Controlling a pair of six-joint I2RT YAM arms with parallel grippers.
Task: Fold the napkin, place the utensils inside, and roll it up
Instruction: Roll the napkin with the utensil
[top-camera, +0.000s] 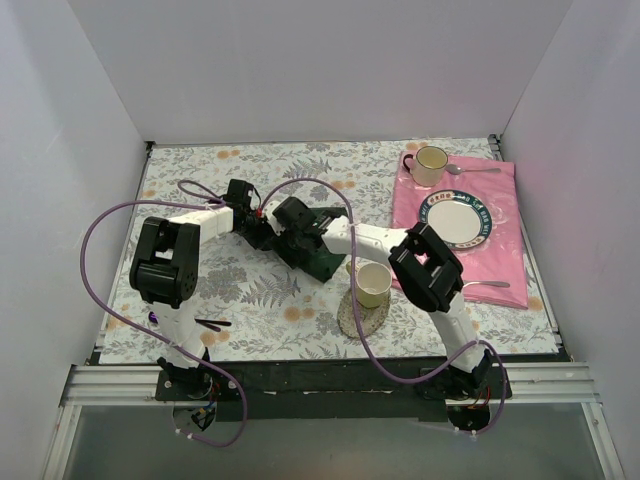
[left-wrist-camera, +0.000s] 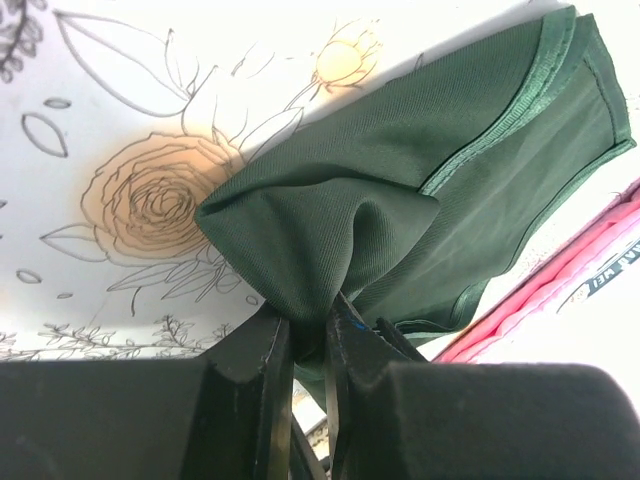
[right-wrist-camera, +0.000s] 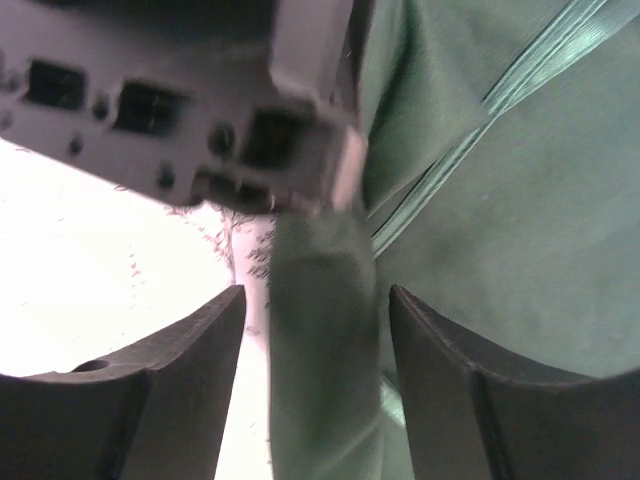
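The dark green napkin (top-camera: 322, 262) lies crumpled on the floral tablecloth in the middle, between both grippers. My left gripper (top-camera: 262, 232) is shut on a bunched fold of it; the left wrist view shows the cloth (left-wrist-camera: 400, 180) pinched between the gripper's (left-wrist-camera: 310, 325) nearly closed fingers and lifted into a peak. My right gripper (top-camera: 283, 228) is open right beside it. In the right wrist view its jaws (right-wrist-camera: 318, 330) straddle a raised ridge of napkin (right-wrist-camera: 520, 200), with the left gripper's body (right-wrist-camera: 180, 100) just beyond. The slate-blue fork lies by the left base.
A cream cup (top-camera: 372, 283) stands on a round mat (top-camera: 358, 318) just right of the napkin. A pink cloth (top-camera: 505, 250) at the right holds a plate (top-camera: 457, 218), a mug (top-camera: 430, 163), a silver spoon (top-camera: 475, 170) and a silver fork (top-camera: 490, 285). The slate-blue fork (top-camera: 210, 323) lies by the left base.
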